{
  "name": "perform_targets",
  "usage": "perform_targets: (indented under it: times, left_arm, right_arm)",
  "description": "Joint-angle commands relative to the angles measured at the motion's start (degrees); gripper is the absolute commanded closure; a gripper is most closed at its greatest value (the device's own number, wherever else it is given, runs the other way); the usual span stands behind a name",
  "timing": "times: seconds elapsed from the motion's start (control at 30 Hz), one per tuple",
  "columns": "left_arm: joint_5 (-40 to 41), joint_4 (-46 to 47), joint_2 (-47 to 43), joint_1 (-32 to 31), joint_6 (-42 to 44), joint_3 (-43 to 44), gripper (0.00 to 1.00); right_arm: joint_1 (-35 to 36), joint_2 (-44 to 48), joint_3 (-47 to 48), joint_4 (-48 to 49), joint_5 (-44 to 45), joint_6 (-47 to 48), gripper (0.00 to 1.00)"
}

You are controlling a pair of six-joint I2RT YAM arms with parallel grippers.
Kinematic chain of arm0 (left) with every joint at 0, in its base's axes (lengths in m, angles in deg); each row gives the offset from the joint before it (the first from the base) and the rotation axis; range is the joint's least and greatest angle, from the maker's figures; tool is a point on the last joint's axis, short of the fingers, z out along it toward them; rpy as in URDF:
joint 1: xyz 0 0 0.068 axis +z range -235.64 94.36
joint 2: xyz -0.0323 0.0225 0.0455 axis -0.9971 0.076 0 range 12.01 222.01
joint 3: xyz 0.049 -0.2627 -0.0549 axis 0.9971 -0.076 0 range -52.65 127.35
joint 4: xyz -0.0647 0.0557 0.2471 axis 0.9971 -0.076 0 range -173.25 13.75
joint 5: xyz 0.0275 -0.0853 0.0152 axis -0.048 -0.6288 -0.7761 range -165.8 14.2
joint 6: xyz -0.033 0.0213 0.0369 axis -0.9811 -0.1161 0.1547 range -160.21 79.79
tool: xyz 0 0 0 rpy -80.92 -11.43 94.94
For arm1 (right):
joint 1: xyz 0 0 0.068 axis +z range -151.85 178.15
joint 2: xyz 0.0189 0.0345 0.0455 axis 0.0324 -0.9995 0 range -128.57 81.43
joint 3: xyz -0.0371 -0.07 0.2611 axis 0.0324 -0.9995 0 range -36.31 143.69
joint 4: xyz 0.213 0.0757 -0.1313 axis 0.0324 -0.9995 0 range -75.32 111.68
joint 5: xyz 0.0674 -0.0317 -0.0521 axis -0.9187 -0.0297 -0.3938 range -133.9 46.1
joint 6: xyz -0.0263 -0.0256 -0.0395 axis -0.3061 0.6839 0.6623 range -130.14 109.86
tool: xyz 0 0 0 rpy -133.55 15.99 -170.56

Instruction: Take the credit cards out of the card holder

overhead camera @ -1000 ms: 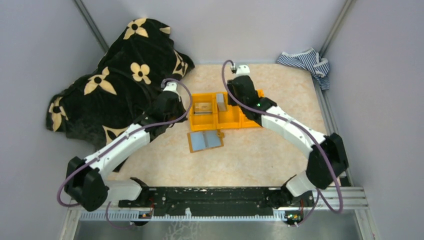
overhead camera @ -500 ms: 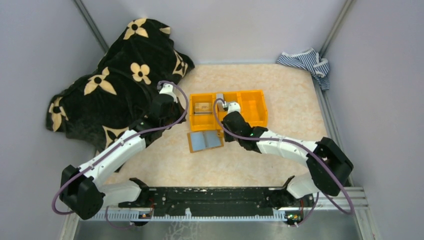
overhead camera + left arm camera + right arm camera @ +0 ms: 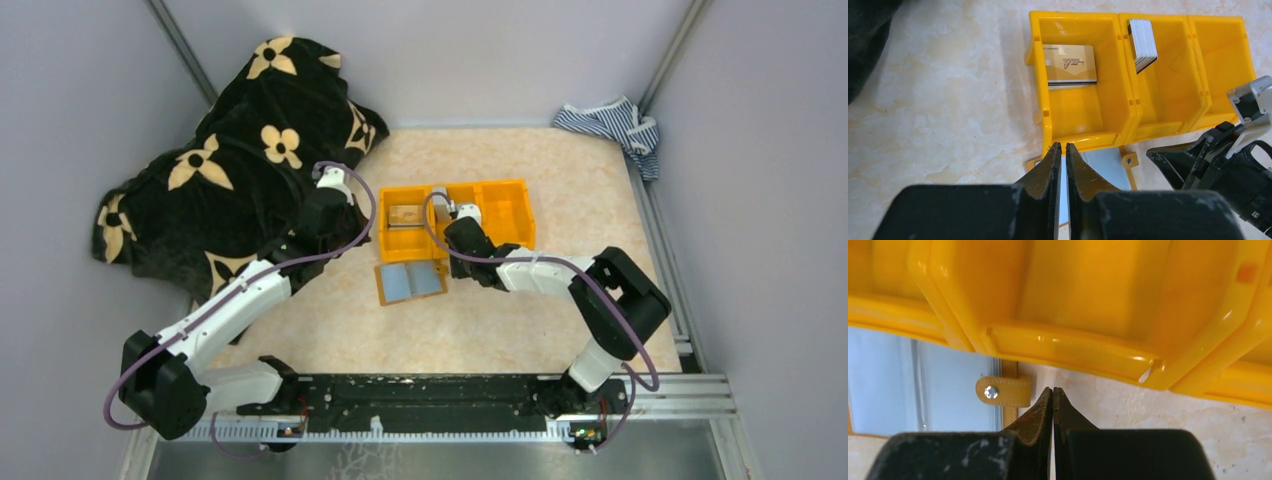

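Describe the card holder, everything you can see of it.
The card holder lies open and flat on the table, grey-blue inside up, framed by an orange-tan, leather-like border. A small tab with a metal snap sticks out of its right edge. It sits just in front of the bin, by the left compartments; contact between them cannot be judged. The right gripper, jaws shut, sits at the tab's end; whether it touches is unclear.
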State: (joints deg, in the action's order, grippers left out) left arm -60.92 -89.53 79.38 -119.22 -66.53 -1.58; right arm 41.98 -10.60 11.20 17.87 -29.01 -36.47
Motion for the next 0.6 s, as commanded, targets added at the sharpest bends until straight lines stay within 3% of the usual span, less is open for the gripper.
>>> perform_targets:
  times: [0.0,0.57]
  left_arm:
    - [1.3,0.4,-1.2,0.4,0.2,0.7,0.87]
    - [0.9,1.2,0.7,1.0,0.1,-0.2,0.87]
  right_arm:
    - [-1.9,-1.6,5.0,3.7,-1.0,1.7,1.0]
    - [-7.1,-12.5,15.4,5.1,-4.1,4.8,1.0]
